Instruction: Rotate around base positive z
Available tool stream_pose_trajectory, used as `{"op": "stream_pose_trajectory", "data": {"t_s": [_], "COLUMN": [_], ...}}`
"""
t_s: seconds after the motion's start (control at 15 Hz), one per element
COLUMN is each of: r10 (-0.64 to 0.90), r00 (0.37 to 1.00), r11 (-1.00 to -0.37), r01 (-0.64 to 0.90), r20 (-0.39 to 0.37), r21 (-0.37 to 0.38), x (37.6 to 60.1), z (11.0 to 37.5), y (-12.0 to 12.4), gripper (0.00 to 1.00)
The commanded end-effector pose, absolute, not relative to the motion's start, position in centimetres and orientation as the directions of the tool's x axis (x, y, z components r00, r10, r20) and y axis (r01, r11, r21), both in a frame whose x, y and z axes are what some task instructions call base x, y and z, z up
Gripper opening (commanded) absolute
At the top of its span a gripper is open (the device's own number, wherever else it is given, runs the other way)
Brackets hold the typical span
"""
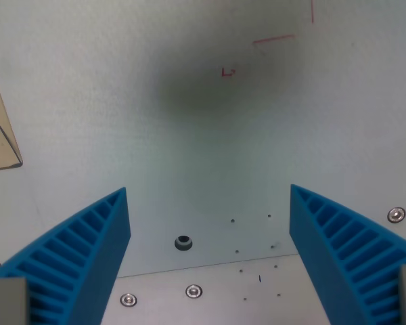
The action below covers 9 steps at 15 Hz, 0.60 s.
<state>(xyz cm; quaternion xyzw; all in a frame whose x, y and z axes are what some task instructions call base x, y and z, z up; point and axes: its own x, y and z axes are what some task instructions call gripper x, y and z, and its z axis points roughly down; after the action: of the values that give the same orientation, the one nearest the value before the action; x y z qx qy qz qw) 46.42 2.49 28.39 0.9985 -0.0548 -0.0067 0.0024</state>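
Note:
My gripper (210,196) looks straight down on a pale grey tabletop (189,135). Its two blue ribbed fingers (88,250) rise from the lower corners of the wrist view, one on the left and one on the right, spread wide apart. Nothing lies between them, so the gripper is open. A dark soft shadow (203,88) falls on the table above the fingers.
A tan strip with a dark outline (0,135) lies at the wrist view's left edge. Thin red marks (271,40) are drawn near the top right. A small hole (183,242) and several screw heads (193,292) sit along a plate seam low in the view.

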Motion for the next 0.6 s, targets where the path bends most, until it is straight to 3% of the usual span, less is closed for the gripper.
{"op": "stream_pose_trajectory", "data": {"t_s": [0.07, 0.6], "r10": [-0.096, 0.01], "r00": [0.995, 1.0], "r11": [-0.995, -1.0], "r01": [-0.096, 0.01], "r20": [-0.01, -0.01], "r21": [0.005, 0.006], "x": [46.42, 46.42], "z": [28.54, 28.54], "y": [2.49, 2.49], "gripper": [1.0, 1.0]}}
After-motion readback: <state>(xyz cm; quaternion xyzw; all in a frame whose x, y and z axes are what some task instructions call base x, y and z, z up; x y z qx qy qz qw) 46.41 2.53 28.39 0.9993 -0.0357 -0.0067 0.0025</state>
